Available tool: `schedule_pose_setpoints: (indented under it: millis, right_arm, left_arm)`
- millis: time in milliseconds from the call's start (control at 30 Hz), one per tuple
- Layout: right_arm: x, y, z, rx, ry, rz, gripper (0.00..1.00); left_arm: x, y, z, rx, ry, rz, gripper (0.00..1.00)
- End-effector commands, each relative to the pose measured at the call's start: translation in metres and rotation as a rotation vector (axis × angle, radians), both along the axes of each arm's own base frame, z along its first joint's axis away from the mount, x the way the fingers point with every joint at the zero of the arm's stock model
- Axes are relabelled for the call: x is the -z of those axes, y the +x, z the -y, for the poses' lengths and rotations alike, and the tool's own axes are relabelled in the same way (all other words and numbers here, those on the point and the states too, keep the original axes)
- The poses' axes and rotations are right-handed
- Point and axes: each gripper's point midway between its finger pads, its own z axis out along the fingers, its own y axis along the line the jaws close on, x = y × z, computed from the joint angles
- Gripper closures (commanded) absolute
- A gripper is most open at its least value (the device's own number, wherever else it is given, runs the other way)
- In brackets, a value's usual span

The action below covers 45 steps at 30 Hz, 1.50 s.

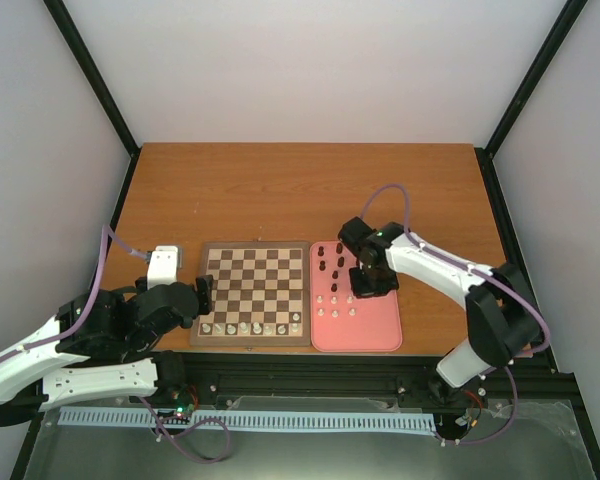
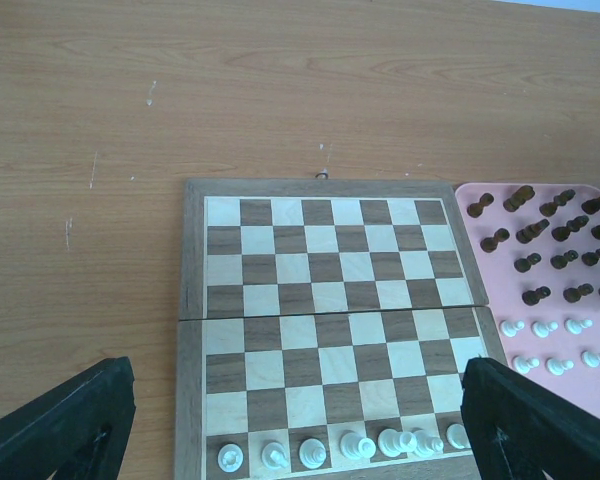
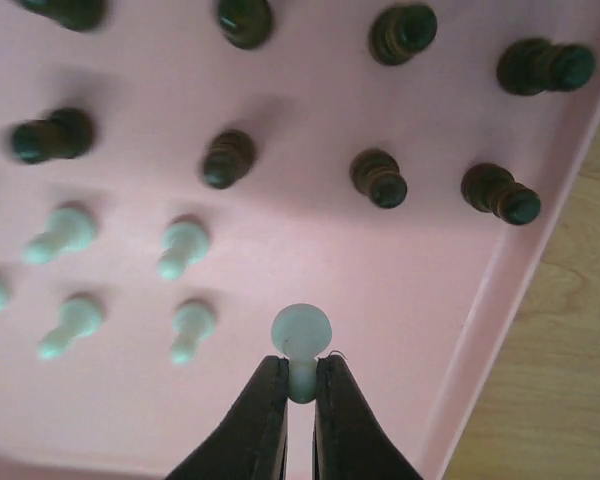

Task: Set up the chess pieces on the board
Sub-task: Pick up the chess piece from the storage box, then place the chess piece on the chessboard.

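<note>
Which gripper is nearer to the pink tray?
Right. The right gripper is above the pink tray, shut on a white pawn. The left gripper sits open at the board's opposite side, away from the tray.

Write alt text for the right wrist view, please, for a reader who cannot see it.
Two dark fingers pinch the head of a white pawn on a pink tray. More white pawns stand to its left, dark pieces beyond, and wooden table shows at the right edge.

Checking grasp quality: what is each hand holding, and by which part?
The right hand pinches a white pawn by its head. The left hand holds nothing.
</note>
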Motion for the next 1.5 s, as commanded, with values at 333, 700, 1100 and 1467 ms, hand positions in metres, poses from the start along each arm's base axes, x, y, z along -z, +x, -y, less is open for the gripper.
schedule_pose_setpoints:
  millis: [333, 700, 1100, 1467]
  right_arm:
    - [-0.070, -0.011, -0.149, -0.205, 0.192, 0.039, 0.97]
    - [-0.032, -0.044, -0.215, -0.337, 0.212, -0.078, 0.97]
    - [-0.015, -0.059, -0.210, -0.345, 0.159, -0.123, 0.97]
    - [-0.006, -0.060, -0.212, -0.360, 0.161, -0.137, 0.97]
  left_arm:
    - [-0.001, -0.002, 0.000, 0.017, -0.032, -0.002, 0.00]
    - [-0.008, -0.003, -0.013, -0.006, -0.050, 0.023, 0.00]
    - [-0.006, -0.004, -0.014, -0.002, -0.049, 0.022, 0.00]
    - [-0.004, -0.004, -0.013, -0.002, -0.051, 0.017, 0.00]
